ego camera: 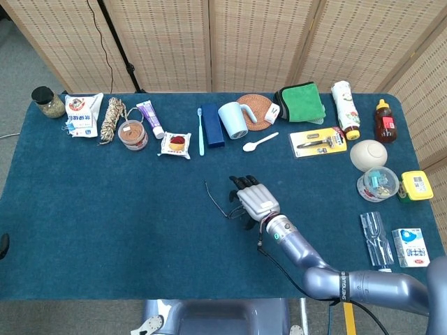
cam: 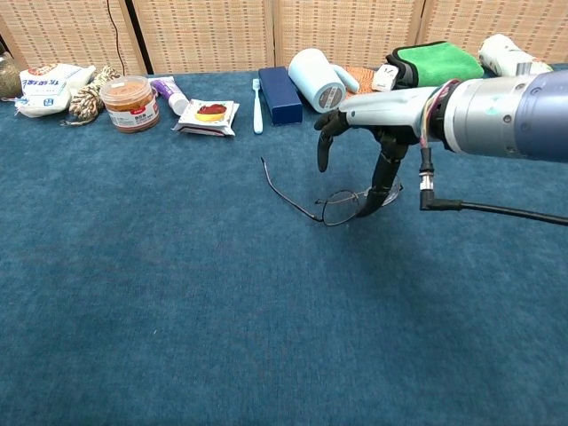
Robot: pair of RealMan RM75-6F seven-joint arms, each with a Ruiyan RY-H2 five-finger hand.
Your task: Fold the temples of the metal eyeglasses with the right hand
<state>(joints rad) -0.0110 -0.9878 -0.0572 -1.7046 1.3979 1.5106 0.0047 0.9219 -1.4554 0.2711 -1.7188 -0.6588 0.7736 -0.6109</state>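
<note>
- The glasses (cam: 333,204) lie near the middle of the table (cam: 177,311), one temple sticking out.
- The right hand (cam: 368,133) hangs over them, fingers (cam: 321,146) spread, thumb down by the lenses.

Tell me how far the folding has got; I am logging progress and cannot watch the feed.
Done: one temple folded in. The left temple of the eyeglasses lies splayed out on the blue cloth. In hand: the right hand hangs over the frame, fingers spread, one fingertip down at the lenses; whether it presses them is unclear. Left: swinging the splayed temple in. The other temple is folded across behind the lenses.
</note>
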